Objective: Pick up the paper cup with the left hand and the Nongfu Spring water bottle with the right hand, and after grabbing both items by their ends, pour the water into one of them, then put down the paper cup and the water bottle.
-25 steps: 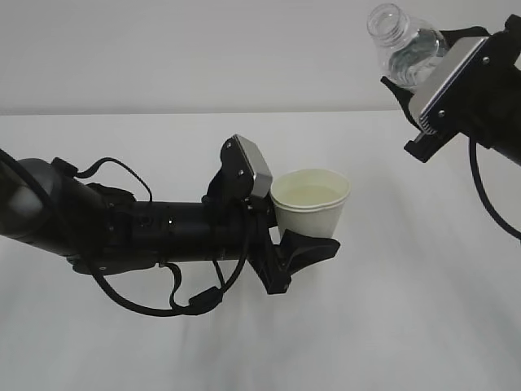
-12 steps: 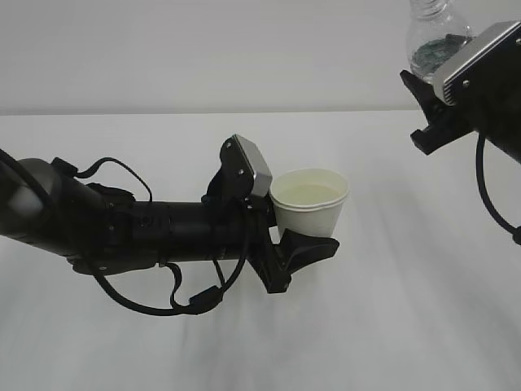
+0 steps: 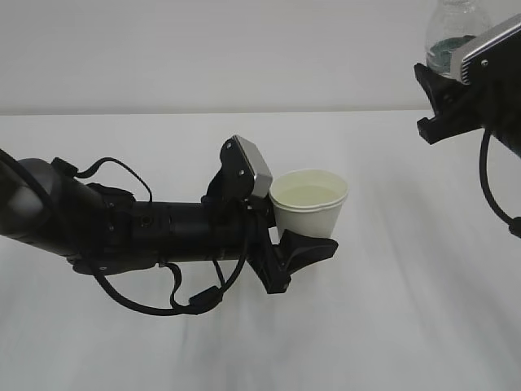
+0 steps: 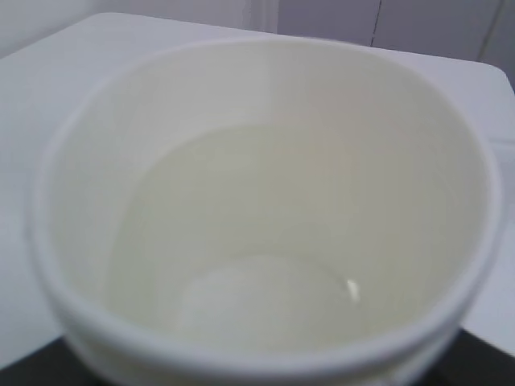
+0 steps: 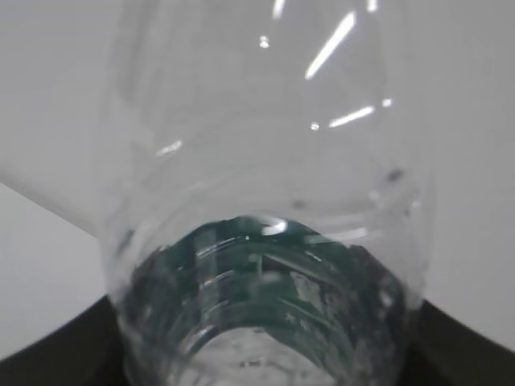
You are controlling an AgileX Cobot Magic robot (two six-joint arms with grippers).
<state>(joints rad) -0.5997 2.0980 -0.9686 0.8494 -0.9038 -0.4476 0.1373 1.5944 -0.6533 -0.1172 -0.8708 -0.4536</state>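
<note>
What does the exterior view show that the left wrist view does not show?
Only the exterior view shows both arms: the left gripper holding the paper cup above the table, and the right gripper holding the Nongfu Spring water bottle at the top right edge. Only the left wrist view looks down into the cup, to its bottom. Both show the cup's cream inside with water in it.

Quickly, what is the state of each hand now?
Left hand: closed on the small white paper cup.
Right hand: closed on the clear ribbed plastic bottle.
</note>
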